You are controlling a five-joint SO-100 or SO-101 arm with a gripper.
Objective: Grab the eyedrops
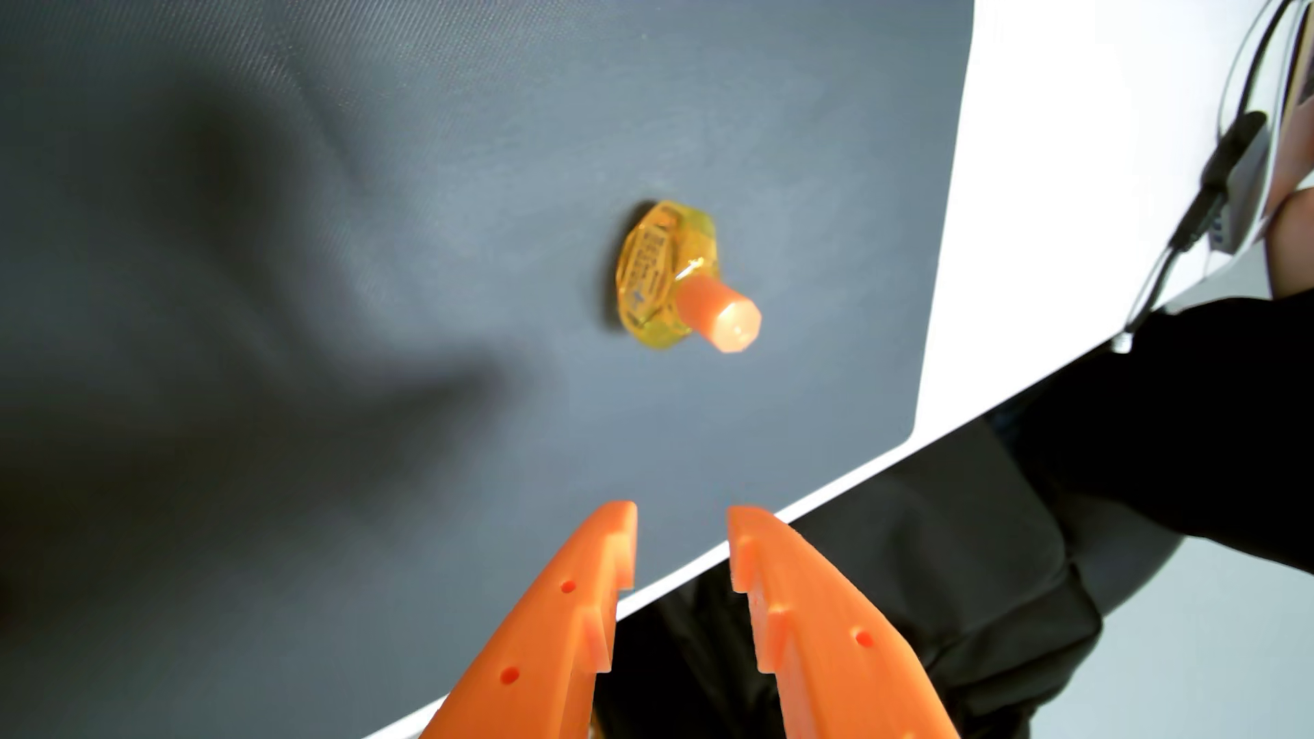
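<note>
Wrist view: orange end effector (681, 529) entering from the bottom edge, two fingers (569, 625) parted with a clear gap between the tips, holding nothing. Eyedrops (668, 277) ahead of the tips, well apart from them and roughly in line with the gap. Small translucent yellow bottle with printed lettering, orange cap (718, 316) pointing toward the camera and slightly right. Standing on a dark grey mat (355, 213) covering the white bench (1066, 213). Mat edge and bench edge running diagonally just under the fingertips. Soft broad shadow on the mat to the left of the end effector. Black fabric (1066, 533) beyond the bench edge to the right; cables (1202, 192) far upper right.
</note>
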